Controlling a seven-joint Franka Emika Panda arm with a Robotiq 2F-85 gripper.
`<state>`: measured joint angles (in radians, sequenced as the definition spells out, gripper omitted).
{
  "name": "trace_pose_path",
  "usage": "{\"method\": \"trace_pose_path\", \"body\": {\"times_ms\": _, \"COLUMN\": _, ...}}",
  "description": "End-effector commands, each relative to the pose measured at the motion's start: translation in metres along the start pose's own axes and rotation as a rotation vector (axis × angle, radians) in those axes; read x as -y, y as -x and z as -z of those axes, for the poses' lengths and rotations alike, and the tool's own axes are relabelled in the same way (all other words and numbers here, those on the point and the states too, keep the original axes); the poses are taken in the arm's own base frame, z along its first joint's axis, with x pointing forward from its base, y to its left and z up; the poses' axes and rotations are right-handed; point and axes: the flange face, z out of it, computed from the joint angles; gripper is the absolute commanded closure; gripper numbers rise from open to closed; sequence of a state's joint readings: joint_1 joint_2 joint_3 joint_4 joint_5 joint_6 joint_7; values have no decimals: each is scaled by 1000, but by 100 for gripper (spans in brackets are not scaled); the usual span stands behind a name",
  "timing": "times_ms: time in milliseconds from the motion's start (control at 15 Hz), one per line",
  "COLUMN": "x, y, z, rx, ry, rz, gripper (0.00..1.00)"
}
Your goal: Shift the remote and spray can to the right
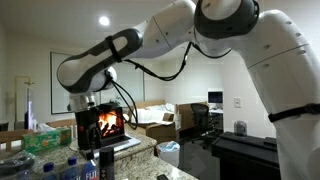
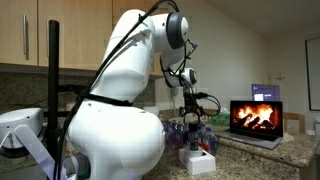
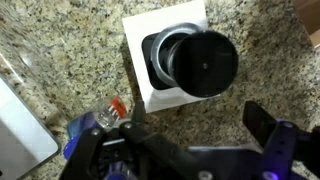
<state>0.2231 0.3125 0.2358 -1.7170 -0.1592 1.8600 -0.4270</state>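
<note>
Spray can [image 3: 200, 62] seen from above in wrist view: dark round cap, upright, set on white square base [image 3: 150, 95] on granite counter [image 3: 60, 40]. Judged light, rigid, smooth-walled, slippery, easily tipped if nudged high. Hold best taken squarely across body below cap, about mid-height. Claw [image 3: 195, 140] seen spread wide, nothing held, can not between fingers. Bottle with blue cap [image 3: 108, 112] stood near base, to be avoided. Laptop [image 2: 257, 115] stood well apart. Remote not made out.
</note>
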Motion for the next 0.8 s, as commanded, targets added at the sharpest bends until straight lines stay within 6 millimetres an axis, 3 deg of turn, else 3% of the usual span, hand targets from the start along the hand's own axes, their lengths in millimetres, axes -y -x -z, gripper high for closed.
{"method": "trace_pose_path", "body": {"times_ms": 0, "x": -1, "y": 19, "z": -4, "rx": 83, "ry": -51, "rz": -21, "gripper": 0}}
{"method": "trace_pose_path", "body": {"times_ms": 267, "x": -4, "y": 30, "z": -13, "rx": 160, "ry": -86, "rz": -39, "gripper": 0}}
{"method": "trace_pose_path", "body": {"times_ms": 333, "x": -6, "y": 29, "z": -15, "rx": 170, "ry": -86, "rz": -39, "gripper": 25}}
{"method": "trace_pose_path", "body": {"times_ms": 400, "x": -7, "y": 30, "z": -16, "rx": 180, "ry": -87, "rz": -40, "gripper": 27}}
{"method": "trace_pose_path", "body": {"times_ms": 733, "x": -10, "y": 19, "z": -28, "rx": 187, "ry": -103, "rz": -8, "gripper": 61}}
